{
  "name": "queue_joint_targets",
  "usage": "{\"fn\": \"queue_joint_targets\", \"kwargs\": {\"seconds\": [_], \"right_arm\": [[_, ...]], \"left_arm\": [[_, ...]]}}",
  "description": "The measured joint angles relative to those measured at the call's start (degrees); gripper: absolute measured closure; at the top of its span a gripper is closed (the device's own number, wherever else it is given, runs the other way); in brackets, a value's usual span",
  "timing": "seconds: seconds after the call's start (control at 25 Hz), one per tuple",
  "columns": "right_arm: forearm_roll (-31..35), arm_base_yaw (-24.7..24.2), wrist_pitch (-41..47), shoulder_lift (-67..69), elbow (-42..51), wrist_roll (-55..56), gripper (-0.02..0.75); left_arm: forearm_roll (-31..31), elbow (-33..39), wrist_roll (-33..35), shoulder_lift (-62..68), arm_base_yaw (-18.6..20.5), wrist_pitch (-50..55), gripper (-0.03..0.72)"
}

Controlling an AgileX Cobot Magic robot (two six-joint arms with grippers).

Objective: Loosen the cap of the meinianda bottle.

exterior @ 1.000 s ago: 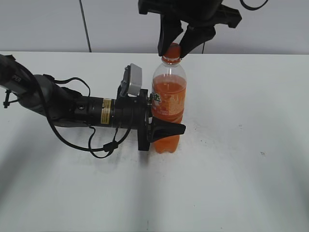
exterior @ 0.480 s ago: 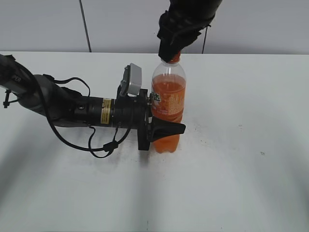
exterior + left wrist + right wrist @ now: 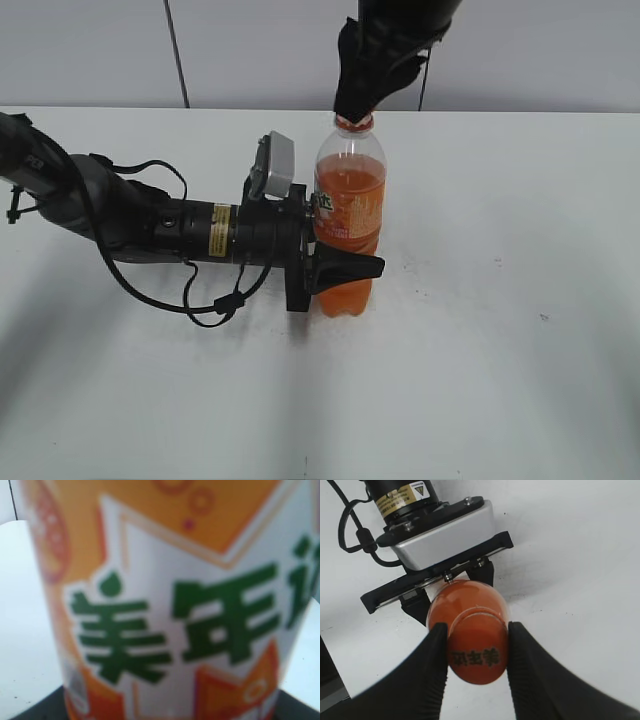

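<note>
The meinianda bottle (image 3: pixel 349 215) stands upright on the white table, with orange drink and an orange label. My left gripper (image 3: pixel 335 270) is shut on its lower body from the left; in the left wrist view the label (image 3: pixel 170 615) fills the frame and hides the jaws. My right gripper (image 3: pixel 356 100) comes down from above and is shut on the orange cap (image 3: pixel 477 652). In the right wrist view both black fingers press the cap's sides (image 3: pixel 476 650). In the exterior view the fingers hide the cap, and only the orange neck ring shows.
The white table (image 3: pixel 500 300) spreads around the bottle. The left arm with its cables (image 3: pixel 150 225) lies across the table's left half. A grey wall runs along the back.
My right gripper turned about the bottle's top and is still shut on the cap. The bottle and the left arm stayed still.
</note>
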Motion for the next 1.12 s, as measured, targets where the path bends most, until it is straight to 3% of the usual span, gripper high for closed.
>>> {"fn": "queue_joint_targets", "kwargs": {"seconds": [0.36,0.48,0.64,0.88,1.12], "right_arm": [[0.1,0.0,0.0,-3.8,0.0,-0.5,0.463],[-0.1,0.0,0.0,-4.8,0.0,3.3,0.463],[-4.7,-1.5,0.1,-7.5,0.1,19.5,0.463],[-6.9,-11.9,-0.1,-10.1,7.7,31.0,0.463],[-6.4,-24.5,-10.2,-15.3,26.8,34.3,0.463]], "left_arm": [[0.1,0.0,0.0,0.0,0.0,0.0,0.298],[0.1,0.0,0.0,0.0,0.0,0.0,0.298],[0.1,0.0,0.0,0.0,0.0,0.1,0.298],[0.1,0.0,0.1,0.0,0.0,0.1,0.298],[0.1,0.0,0.1,0.0,0.0,0.1,0.298]]}}
